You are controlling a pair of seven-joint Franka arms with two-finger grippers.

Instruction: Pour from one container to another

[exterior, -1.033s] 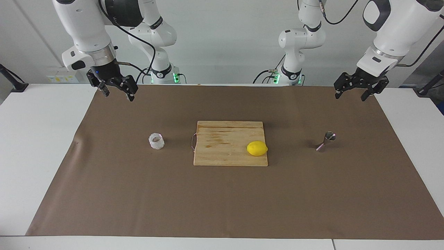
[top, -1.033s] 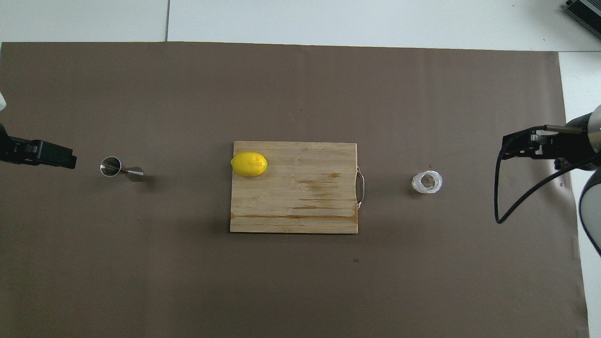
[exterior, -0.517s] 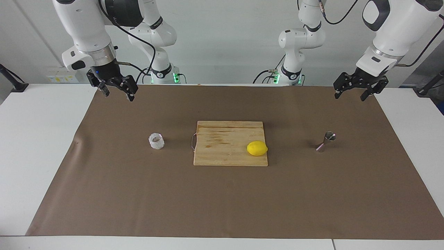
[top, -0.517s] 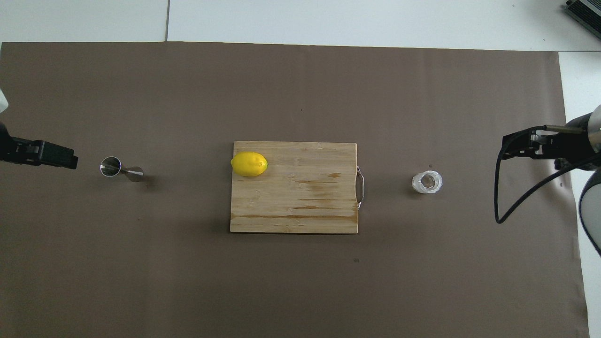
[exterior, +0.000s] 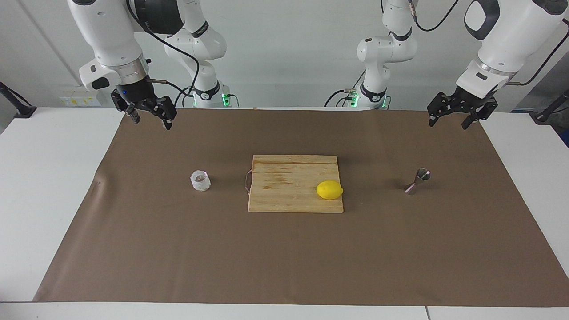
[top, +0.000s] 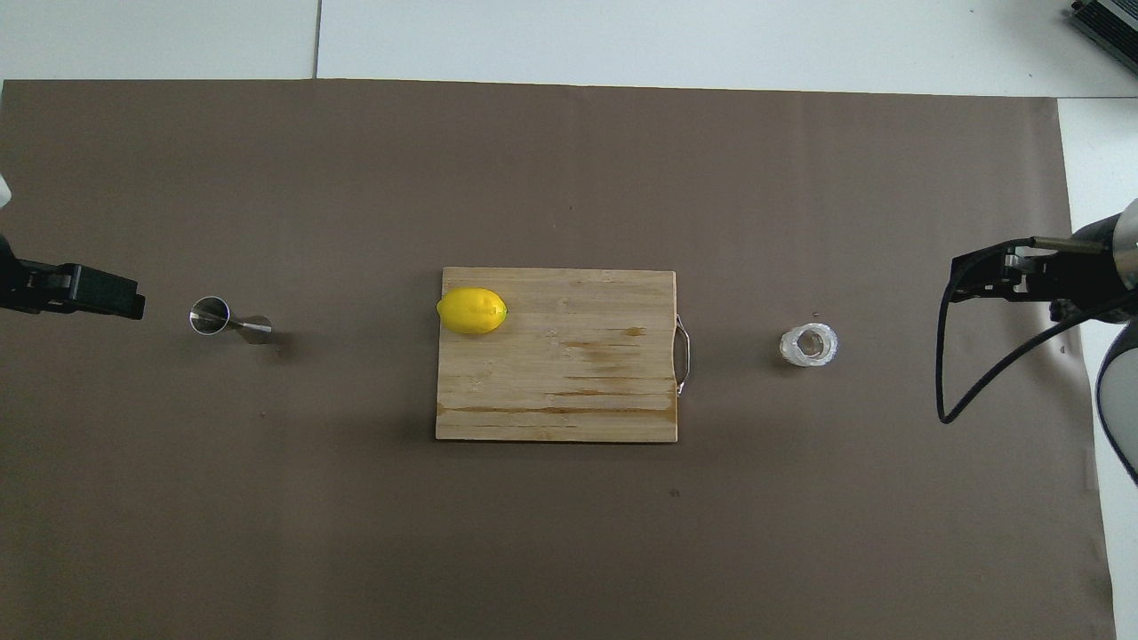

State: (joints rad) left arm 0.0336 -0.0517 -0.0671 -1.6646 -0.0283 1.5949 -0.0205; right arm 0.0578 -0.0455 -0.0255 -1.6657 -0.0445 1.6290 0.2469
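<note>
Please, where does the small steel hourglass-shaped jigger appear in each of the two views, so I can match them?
Facing view: the small shiny steel hourglass-shaped jigger stands on the brown mat at the picture's right, toward the left arm's end.
Overhead view: the same jigger is at the picture's left.
Shared landmark: the rectangular wooden cutting board in the middle, with the yellow lemon on the corner toward the jigger.

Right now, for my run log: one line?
stage: start | left claw: open, empty | right claw: open, empty | glass cup, jigger: untouched
</note>
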